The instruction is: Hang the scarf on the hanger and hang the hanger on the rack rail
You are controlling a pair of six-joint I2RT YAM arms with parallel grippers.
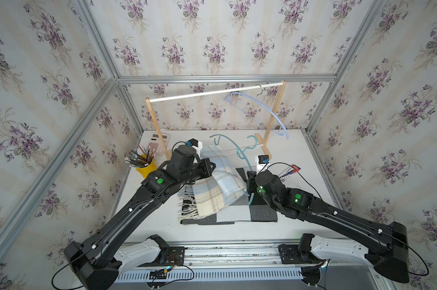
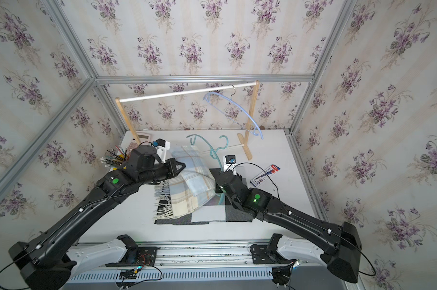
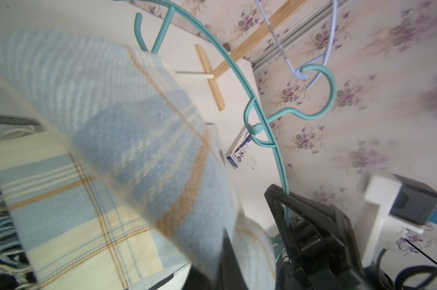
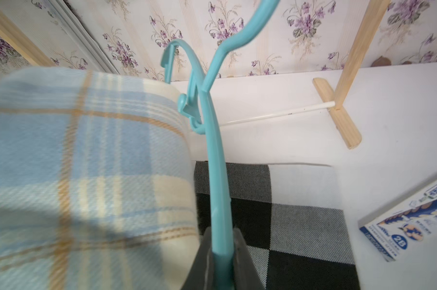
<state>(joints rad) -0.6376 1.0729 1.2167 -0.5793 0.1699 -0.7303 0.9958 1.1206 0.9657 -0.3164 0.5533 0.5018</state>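
Observation:
The blue-and-cream plaid scarf [image 1: 218,182] [image 2: 187,175] lies partly on a checkered mat, fringes toward the left. One thick fold is raised off the mat. My left gripper [image 1: 211,167] [image 2: 183,167] [image 3: 222,261] is shut on that raised fold [image 3: 142,130]. The teal plastic hanger [image 1: 238,153] [image 2: 213,152] [image 3: 257,128] [image 4: 216,175] stands tilted above the table, hook toward the back. Near one end of it my right gripper [image 1: 249,177] [image 2: 217,180] [image 4: 221,241] is shut. The scarf's fold [image 4: 86,155] sits close beside the hanger; part of the hanger is hidden behind it.
A wooden rack with a white rail [image 1: 212,93] stands at the back, a pale blue hanger [image 1: 238,93] hooked on it. The grey-black checkered mat [image 1: 262,213] covers the table's middle. A yellow pencil cup [image 1: 145,168] and calculator [image 1: 157,144] are at left; a pencil box [image 1: 290,172] lies at right.

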